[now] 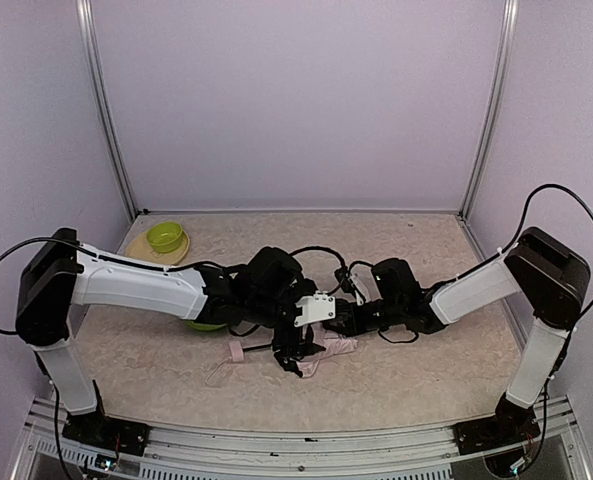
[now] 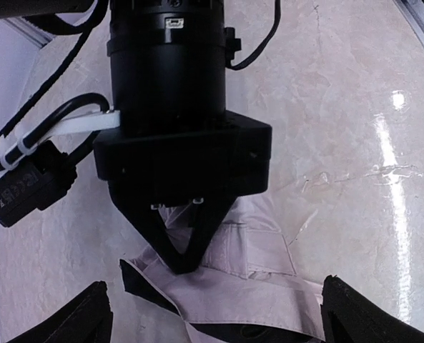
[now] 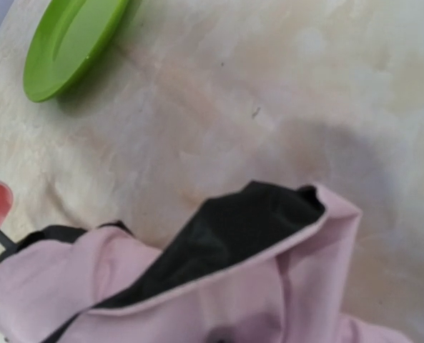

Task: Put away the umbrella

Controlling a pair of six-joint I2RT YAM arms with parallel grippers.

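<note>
Two-handed job. Find the umbrella mid-table, towards the near edge, canopy slack beneath both wrists. Hold the right gripper clenched on its fold of pink fabric. Lower the left gripper, spread wide just above, around the loose cloth. Gather inward, without dragging left toward the green plate.
</note>
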